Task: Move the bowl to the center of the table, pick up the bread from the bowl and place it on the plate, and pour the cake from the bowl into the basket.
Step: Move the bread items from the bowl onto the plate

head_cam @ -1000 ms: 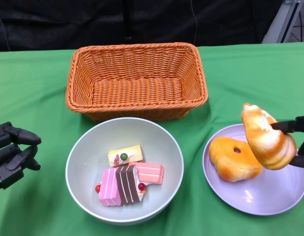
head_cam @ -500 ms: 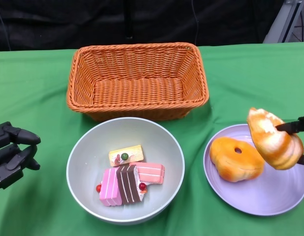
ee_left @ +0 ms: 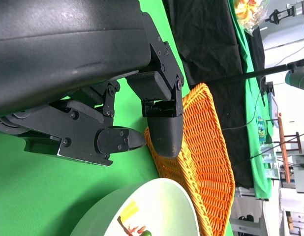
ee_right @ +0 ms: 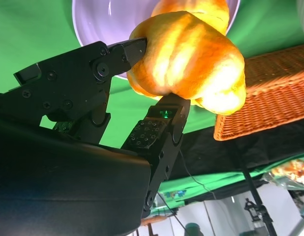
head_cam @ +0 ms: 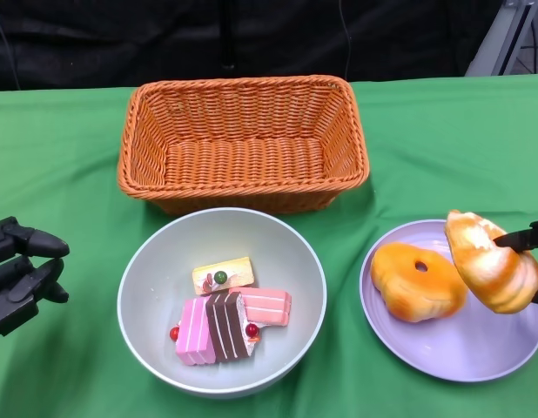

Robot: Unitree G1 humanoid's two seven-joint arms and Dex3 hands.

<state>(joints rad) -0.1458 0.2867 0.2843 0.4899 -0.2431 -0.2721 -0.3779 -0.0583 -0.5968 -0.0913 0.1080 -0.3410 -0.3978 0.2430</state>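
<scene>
Your right hand [head_cam: 532, 259] has gone lower and further right since a second ago. It pinches the bread [head_cam: 493, 261] just over the purple plate [head_cam: 443, 353], beside the other bun [head_cam: 417, 280] lying there. Most of that hand is cut off at the edge. Your left hand [head_cam: 21, 274] holds nothing, fingers nearly closed. The cake [head_cam: 225, 318] sits in the bowl [head_cam: 156, 261], in front of the basket [head_cam: 243, 139]. You can't read any words anywhere.
</scene>
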